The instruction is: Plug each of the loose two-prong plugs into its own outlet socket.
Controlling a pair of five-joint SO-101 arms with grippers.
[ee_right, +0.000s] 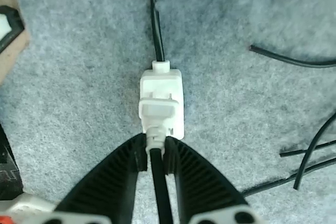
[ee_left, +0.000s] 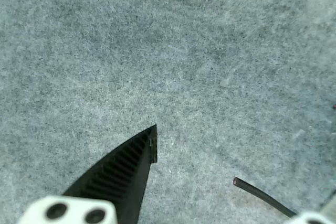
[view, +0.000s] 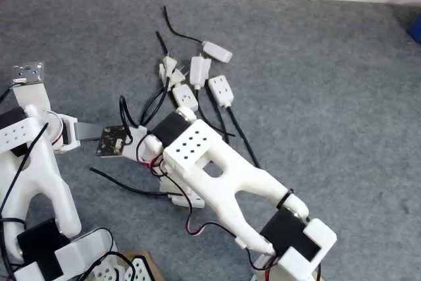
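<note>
The right end effector (ee_right: 156,142) is clamped on the neck of the plug (ee_right: 157,111) (not its body), so pushing could skid the unheld socket (ee_right: 163,80) away.

The table (view: 342,97) is covered in grey felt. In the upper middle of the high view, white pieces on black cords lie on it: a socket (view: 221,90), a second socket (view: 185,97) just left of it, and a loose plug (view: 199,70) just above them. A stray black cord (view: 125,187) lies left of centre. In the right wrist view a socket (ee_right: 161,85) lies flat on the felt with a plug (ee_right: 157,113) held over it.
</note>
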